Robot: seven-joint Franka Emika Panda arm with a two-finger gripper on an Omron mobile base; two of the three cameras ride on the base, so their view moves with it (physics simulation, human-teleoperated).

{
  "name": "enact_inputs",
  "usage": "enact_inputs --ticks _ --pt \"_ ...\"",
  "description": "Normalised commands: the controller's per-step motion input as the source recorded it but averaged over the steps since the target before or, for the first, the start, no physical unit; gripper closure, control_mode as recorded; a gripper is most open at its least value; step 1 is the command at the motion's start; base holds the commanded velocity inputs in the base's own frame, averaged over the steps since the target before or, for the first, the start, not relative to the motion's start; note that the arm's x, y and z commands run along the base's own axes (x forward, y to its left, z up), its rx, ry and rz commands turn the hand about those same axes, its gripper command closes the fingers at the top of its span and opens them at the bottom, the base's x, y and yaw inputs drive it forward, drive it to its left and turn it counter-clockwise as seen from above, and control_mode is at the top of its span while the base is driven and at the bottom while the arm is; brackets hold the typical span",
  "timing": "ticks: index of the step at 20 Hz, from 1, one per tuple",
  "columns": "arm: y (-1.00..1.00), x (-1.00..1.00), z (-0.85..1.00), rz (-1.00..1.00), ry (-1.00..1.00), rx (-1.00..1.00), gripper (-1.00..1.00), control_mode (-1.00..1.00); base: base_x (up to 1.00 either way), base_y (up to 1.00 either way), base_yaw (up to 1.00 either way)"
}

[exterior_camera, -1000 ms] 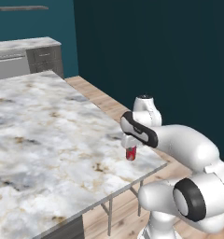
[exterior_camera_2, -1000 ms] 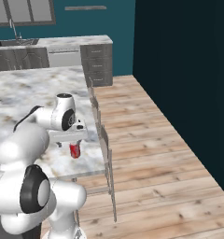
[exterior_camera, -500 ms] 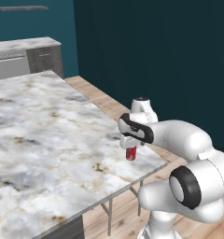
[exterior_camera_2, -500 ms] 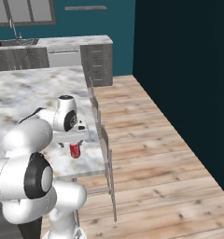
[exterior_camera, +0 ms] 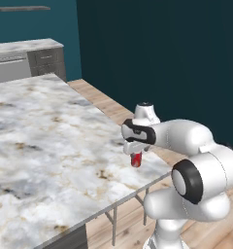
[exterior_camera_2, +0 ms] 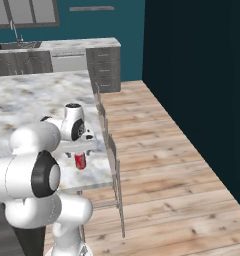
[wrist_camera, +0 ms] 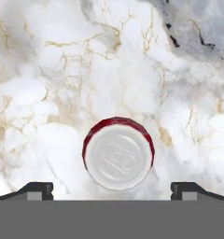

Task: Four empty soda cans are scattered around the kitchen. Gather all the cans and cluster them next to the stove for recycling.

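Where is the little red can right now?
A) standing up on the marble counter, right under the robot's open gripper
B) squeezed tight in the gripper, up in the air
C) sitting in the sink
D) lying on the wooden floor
A: the soda can stands upright on the marble counter near its corner, with the gripper above it, fingertips spread wide on either side and not touching it.

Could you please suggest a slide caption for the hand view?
Looking straight down on an upright red soda can standing on the marble counter, centred between the open claw tips.
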Motion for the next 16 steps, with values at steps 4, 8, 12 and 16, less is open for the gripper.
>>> enact_inputs --ticks 4,8,12,16 --pt "0.00 0.18 -0.16 0.00 0.00 0.00 -1.00 -1.00 0.00 0.00 0.00" --pt "0.00 0.19 -0.13 0.00 0.00 0.00 -1.00 -1.00 0.00 0.00 0.00" --pt "0.04 0.11 -0.14 0.00 0.00 -0.01 -1.00 -1.00 0.00 0.00 0.00" --pt "0.10 0.00 -0.17 0.00 0.00 -0.03 -1.00 -1.00 0.00 0.00 0.00"
